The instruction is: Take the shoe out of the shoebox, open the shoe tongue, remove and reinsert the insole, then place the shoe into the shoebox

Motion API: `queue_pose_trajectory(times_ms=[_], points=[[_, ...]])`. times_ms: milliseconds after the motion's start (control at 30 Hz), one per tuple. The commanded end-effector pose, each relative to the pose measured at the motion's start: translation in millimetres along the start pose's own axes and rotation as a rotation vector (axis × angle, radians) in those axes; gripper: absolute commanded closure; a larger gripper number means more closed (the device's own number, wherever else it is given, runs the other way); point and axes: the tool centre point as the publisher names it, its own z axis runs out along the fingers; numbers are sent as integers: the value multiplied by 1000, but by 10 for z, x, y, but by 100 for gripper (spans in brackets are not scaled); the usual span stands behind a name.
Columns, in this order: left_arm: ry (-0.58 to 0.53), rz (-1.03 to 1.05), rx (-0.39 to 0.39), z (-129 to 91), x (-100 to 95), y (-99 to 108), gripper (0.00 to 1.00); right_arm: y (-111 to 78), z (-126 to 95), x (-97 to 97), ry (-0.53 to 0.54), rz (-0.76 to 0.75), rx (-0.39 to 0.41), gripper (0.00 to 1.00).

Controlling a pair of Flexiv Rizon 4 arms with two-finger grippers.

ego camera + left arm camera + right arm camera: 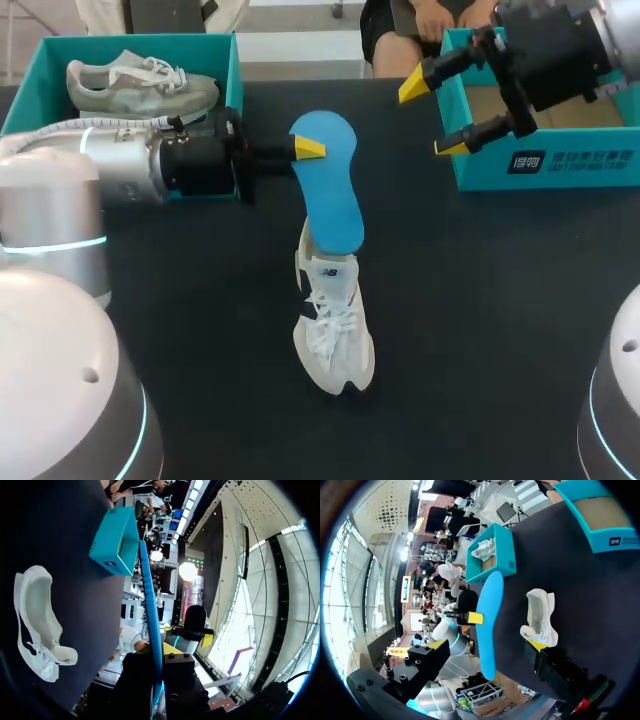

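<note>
left fingers (308,148) clamped on flat blue foam insole (330,190) close by white lace-up sneaker (335,335) heel end, right fingers (415,87) wide apart further back-right, near teal cardboard shoebox (545,165), dark tabletop (480,330)

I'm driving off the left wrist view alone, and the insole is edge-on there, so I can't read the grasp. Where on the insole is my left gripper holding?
Observer: The left gripper pinches the blue insole at one side edge, near its wider end.
Operator: And my right gripper?
Observer: The right gripper is open and empty. It hangs over the left wall of the teal box on the right side of the table.
Operator: Anything behind my left arm?
Observer: Yes, another teal box sits there with a pale shoe lying inside it.
</note>
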Motion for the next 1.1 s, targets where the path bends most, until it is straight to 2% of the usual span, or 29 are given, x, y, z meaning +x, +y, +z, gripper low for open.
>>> queue_pose_trajectory(times_ms=[33, 67, 167, 400, 633, 867, 1100], points=[[40, -156, -50, -10, -15, -33, 100, 20, 46, 48, -73, -29, -5, 0], [37, -144, -49, -6, -8, -33, 100, 27, 81, 66, -136, -39, -16, 0], [29, -79, -63, 12, 19, -42, 100, 40, 176, 104, -212, -91, -30, 0], [6, -12, -56, 51, 21, -45, 100, 45, 296, 170, -289, -82, -24, 0], [-28, 66, -29, 95, -119, -123, 100, -13, 372, 317, -419, -91, -44, 0], [-46, 150, -25, 121, -155, -144, 100, -53, 469, 457, -658, -103, -54, 0], [-42, 164, -18, 106, -146, -151, 100, -56, 472, 462, -663, -102, -57, 0]])
